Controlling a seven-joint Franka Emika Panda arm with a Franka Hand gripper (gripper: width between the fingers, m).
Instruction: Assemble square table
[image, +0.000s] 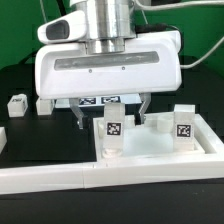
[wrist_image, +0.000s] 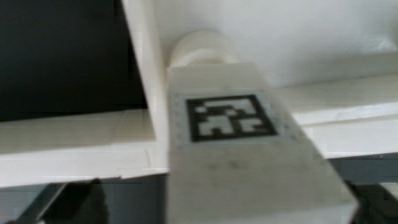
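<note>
The square table's white slab (image: 165, 150) lies at the front with its raised rim up. One tagged white leg (image: 113, 128) stands upright at its near-left corner, and a second leg (image: 183, 122) stands at the right. My gripper (image: 112, 120) hangs over the first leg, open, with a dark finger (image: 82, 122) on each side and a gap to the leg. In the wrist view the leg (wrist_image: 231, 125) fills the space between the fingers (wrist_image: 32, 205), its far end at the slab's corner (wrist_image: 107, 135). Two more legs (image: 15, 103) (image: 42, 102) lie at the exterior view's left.
The long white border wall (image: 60, 182) runs along the front of the slab and turns up at the exterior view's left. The marker board (image: 100, 100) lies behind the gripper, mostly hidden. The table surface (image: 40, 130) is black.
</note>
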